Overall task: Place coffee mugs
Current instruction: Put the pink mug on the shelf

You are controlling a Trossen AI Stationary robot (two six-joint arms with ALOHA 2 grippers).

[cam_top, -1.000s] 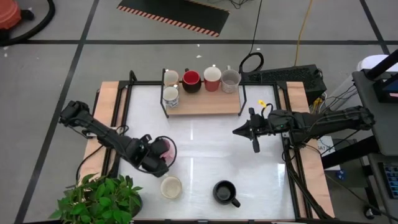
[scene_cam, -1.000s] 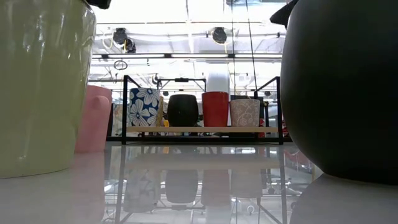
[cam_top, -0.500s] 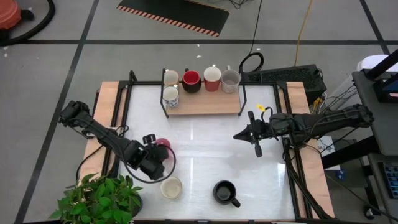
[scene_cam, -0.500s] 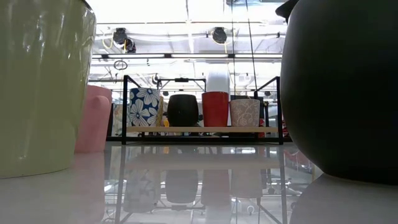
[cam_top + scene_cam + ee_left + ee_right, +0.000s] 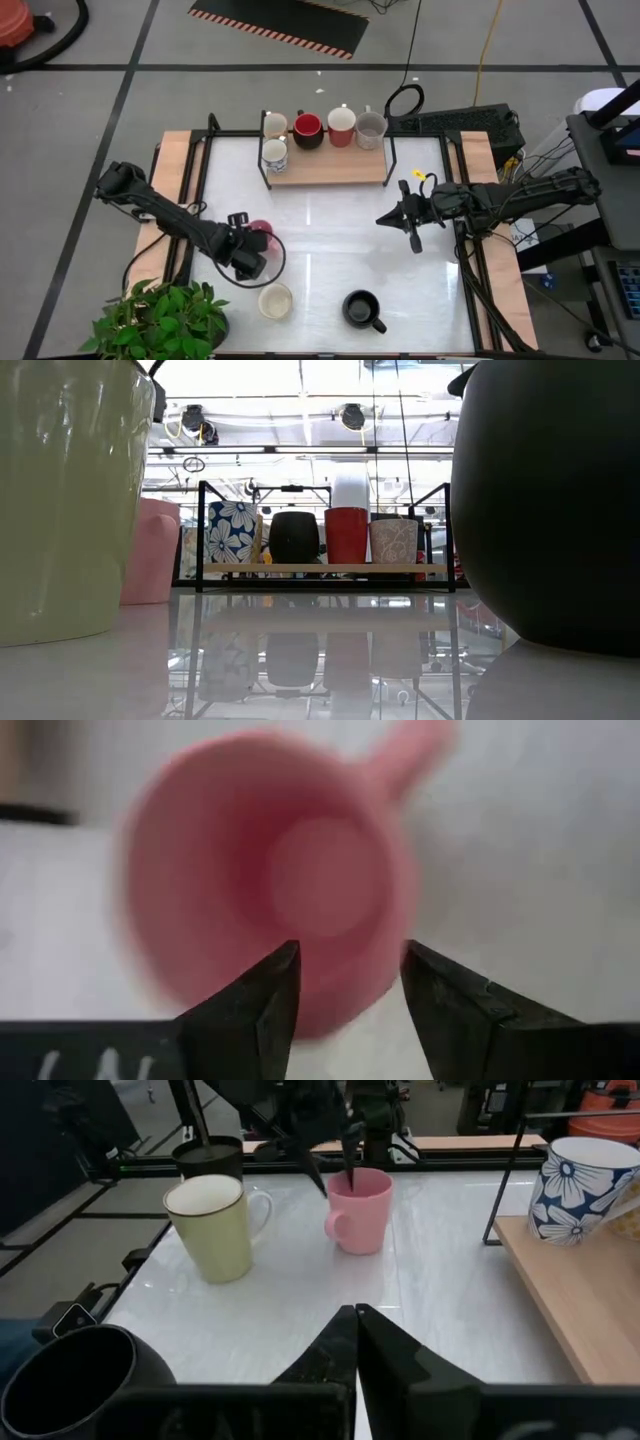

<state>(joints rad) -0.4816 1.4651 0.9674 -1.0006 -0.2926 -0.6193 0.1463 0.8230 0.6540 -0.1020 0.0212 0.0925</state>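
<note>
My left gripper (image 5: 342, 988) hangs directly over the small pink ceramic mug (image 5: 268, 890), which stands upright on the white glossy tabletop (image 5: 330, 240) toward its left side. From the left wrist camera I look straight down into the mug's open mouth, with my fingers apart and straddling a stretch of its rim, one tip inside the bowl and one outside, nothing clamped. The mug's axis is vertical and its handle points away from the fingers (so I judge a plain rim pinch is what comes next, then a lift toward the wooden rack (image 5: 330, 167) at the table's far edge). The left arm is much the nearer. My right gripper (image 5: 411, 222) waits mid-table on the right, fingers pressed together, holding nothing. The pale yellow-cream glazed mug (image 5: 212, 1226) and black glazed mug (image 5: 360, 308) sit near the front edge.
</note>
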